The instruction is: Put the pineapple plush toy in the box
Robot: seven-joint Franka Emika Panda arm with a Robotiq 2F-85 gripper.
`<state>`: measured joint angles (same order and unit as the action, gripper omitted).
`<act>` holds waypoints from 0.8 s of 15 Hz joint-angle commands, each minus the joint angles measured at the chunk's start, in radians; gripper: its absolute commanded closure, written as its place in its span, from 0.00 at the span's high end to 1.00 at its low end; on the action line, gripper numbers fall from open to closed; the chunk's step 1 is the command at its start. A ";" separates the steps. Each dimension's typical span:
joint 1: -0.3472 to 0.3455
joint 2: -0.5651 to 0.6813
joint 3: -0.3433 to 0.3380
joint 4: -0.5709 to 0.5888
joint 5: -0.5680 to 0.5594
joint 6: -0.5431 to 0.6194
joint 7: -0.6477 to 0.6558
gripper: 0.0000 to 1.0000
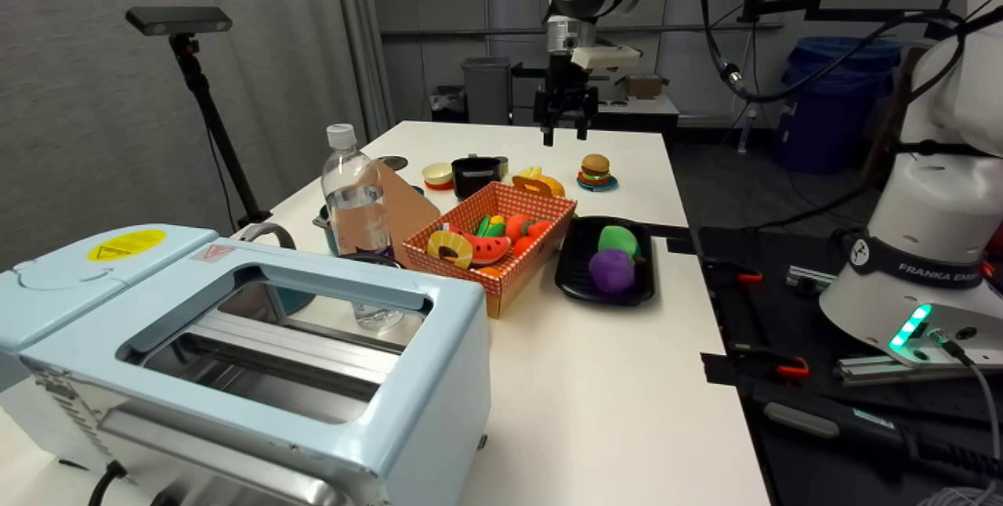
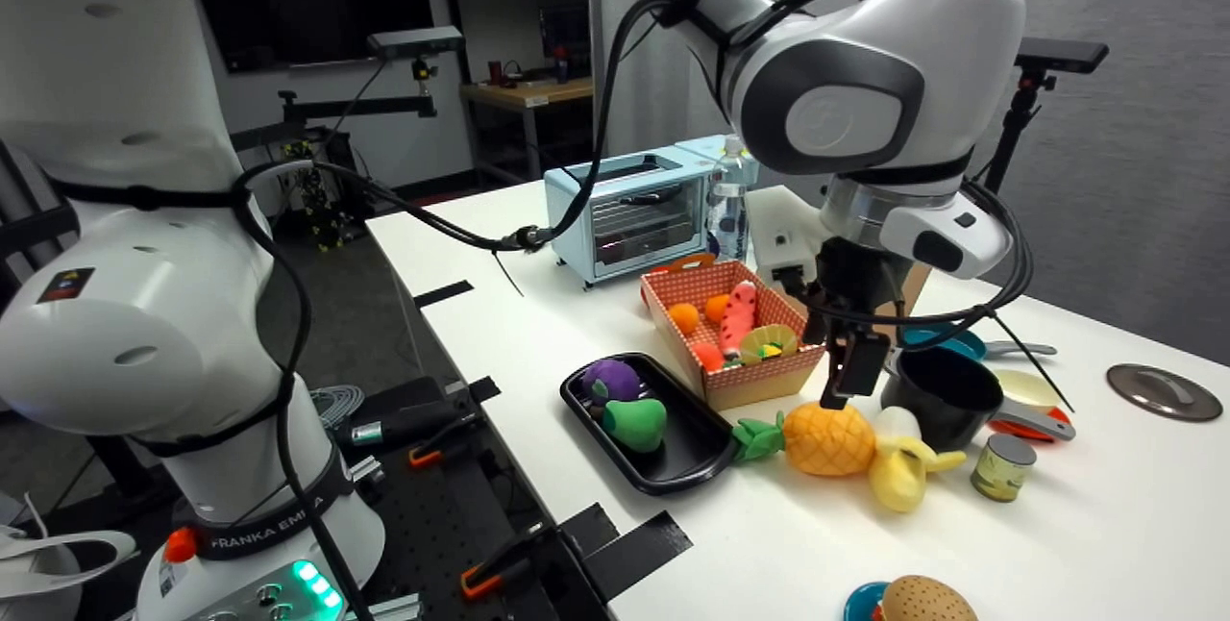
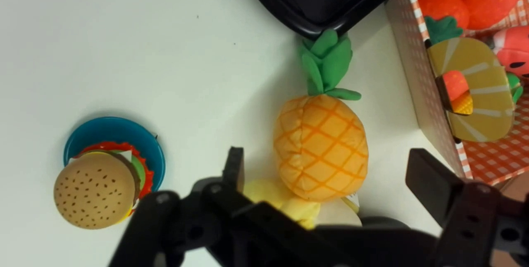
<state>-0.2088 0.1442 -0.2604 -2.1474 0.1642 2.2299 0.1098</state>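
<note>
Lined up for the pick, no grip yet

Orange plush pineapple (image 2: 831, 440) with green fabric leaves lies on its side on the white flat bench (image 2: 1105, 525), outside the red-and-white checked rectangular box (image 2: 769, 381) and apart from its wall. Black two-fingered tool (image 1: 565, 126) hangs above the bench, fingers spread wide, holding nothing. In the wrist view the round body shows between the fingers, leaves pointing away; the spread is likely meant to straddle the fat part, where soft stuffing should grip better than floppy leaves. Leaf end sits at the rim of the shallow black oblong tray (image 2: 692, 434); touching or just beside, can't tell. Base end is up against the yellow-and-white plush banana (image 2: 896, 486) by the look of it, so a finger coming down might snag it. Box already holds a red plush watermelon slice (image 2: 738, 318) and more play fruit (image 2: 684, 317), so probably it's the collecting spot. Its tan half-round handle (image 3: 487, 110) stands on the wall facing the pineapple; the carry likely needs to go up over that.
</note>
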 commanded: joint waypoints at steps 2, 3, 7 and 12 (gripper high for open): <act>-0.001 0.115 0.039 0.125 -0.003 -0.062 -0.001 1.00; 0.000 0.140 0.047 0.151 -0.003 -0.072 -0.001 1.00; -0.005 0.220 0.070 0.239 -0.002 -0.111 -0.010 1.00; -0.034 0.306 0.074 0.337 0.026 -0.146 -0.019 1.00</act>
<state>-0.2118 0.3880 -0.1939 -1.8981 0.1663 2.1302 0.1084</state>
